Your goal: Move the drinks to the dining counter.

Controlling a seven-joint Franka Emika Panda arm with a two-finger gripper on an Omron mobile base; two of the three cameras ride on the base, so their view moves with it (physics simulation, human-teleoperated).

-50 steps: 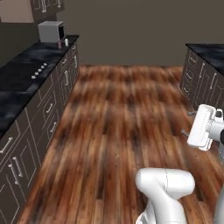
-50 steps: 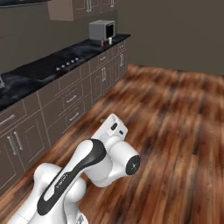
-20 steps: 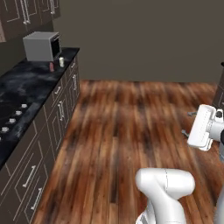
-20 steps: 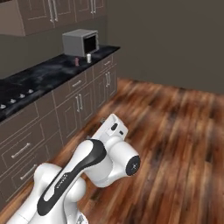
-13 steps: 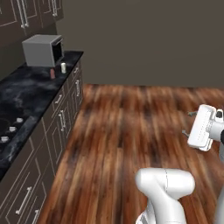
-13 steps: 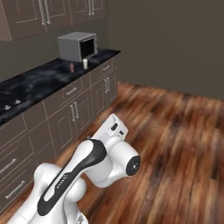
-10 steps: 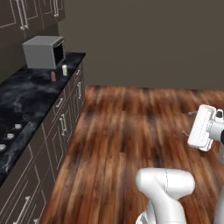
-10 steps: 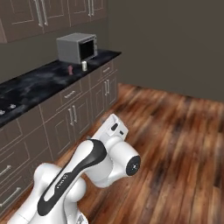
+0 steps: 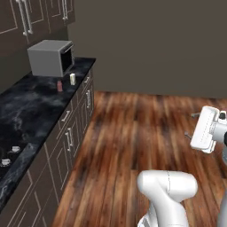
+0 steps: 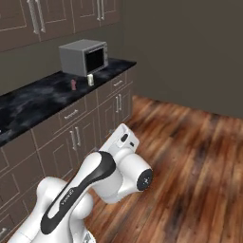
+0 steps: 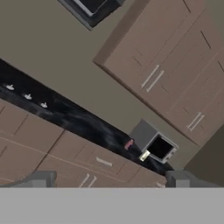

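Two of the drinks stand on the black marble worktop (image 9: 31,111) in front of the grey toaster oven (image 9: 51,57): a tiny can (image 9: 59,85) that looks reddish from here and a cream-white carton (image 9: 72,79). The right base view shows the can (image 10: 73,84) and carton (image 10: 90,79) too, and the hand view has the can (image 11: 128,144) and carton (image 11: 145,155) small and far off. My gripper (image 9: 191,125) hangs over the wooden floor, far from them, open and empty. In the hand view the gripper (image 11: 110,179) has its tips wide apart. The dark bottle and the dining counter are out of view.
Brown wall cabinets (image 11: 175,74) hang above the worktop, with brown base cabinets (image 9: 66,142) below it. Stove knobs (image 9: 9,155) sit at its near end. Open wooden floor (image 9: 142,128) stretches between me and a plain dark wall (image 9: 155,40).
The whole picture has shifted as the base moved: the worktop, toaster oven and the two small drinks have come closer and larger. The arm holds the same pose and the gripper stays open.
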